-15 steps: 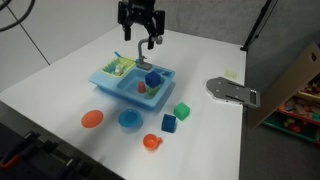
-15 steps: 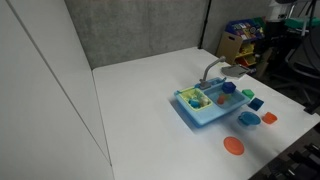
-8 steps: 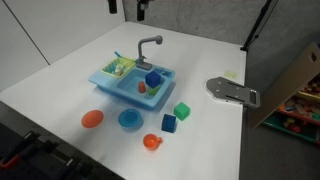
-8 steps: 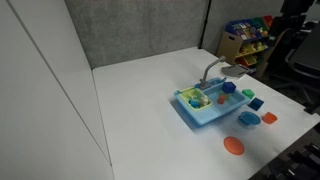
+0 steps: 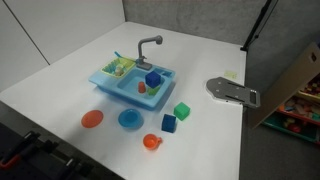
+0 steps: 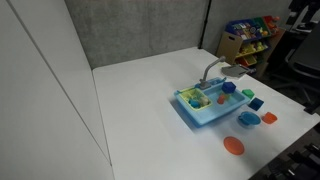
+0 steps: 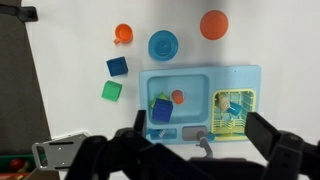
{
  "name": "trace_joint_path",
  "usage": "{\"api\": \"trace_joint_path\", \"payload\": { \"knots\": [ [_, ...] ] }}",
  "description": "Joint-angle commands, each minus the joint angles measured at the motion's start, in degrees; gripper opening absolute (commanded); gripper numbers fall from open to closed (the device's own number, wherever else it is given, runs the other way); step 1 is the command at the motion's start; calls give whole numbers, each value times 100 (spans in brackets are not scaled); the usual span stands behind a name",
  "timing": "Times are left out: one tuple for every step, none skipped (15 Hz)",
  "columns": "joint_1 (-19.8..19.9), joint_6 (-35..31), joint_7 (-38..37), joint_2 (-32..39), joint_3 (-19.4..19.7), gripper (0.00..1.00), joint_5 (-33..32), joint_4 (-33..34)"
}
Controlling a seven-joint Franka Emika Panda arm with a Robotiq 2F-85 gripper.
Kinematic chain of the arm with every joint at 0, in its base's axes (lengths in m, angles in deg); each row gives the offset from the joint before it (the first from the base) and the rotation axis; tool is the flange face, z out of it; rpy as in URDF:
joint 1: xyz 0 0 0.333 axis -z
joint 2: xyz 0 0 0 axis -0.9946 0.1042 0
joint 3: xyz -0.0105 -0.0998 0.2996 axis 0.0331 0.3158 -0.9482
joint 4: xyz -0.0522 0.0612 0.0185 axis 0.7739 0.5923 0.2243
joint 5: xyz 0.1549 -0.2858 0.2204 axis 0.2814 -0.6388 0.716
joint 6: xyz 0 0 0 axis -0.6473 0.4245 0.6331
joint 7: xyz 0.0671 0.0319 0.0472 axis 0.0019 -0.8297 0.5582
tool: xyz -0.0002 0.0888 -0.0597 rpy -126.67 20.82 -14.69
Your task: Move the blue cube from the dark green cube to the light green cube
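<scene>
Two fingers (image 7: 283, 152) of the gripper (image 7: 195, 148) are being shown in the wrist view as dark, blurred shapes. They are being kept spread wide apart, and nothing is being gripped between them. The gripper is being held well above the table (image 7: 270, 40).

Straight ahead of the gap between the fingers, the toy sink (image 7: 240, 75) is being seen, with its faucet (image 7: 204, 138) nearest the fingertips. Just beyond the faucet, in the basin, the blue cube (image 7: 163, 112) is being supported on the light green cube (image 7: 153, 99), of which only an edge is being shown. An orange object (image 7: 178, 97) is being seen just beside them.

Past the sink, toward the side of the other finger, the dark green cube (image 7: 111, 91) is being seen on the table just beside a lighter blue cube (image 7: 117, 66). They are not touching.

Farthest from the fingertips, an orange cup (image 7: 123, 33), a blue bowl (image 7: 163, 45) and an orange plate (image 7: 213, 24) are being seen.
</scene>
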Motion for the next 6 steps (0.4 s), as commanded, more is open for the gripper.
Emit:
{"api": "trace_joint_path", "payload": {
  "knots": [
    [-43,217,116,-266,21,100,-17,40],
    [-46,263,127,-283,31,100,1,64],
    [-44,118,2,-200,27,100,-2,22],
    [-45,129,2,-224,27,100,-2,23],
    [-45,129,1,-220,27,100,-2,19],
    [-45,128,1,-206,27,100,-2,17]
  ]
}}
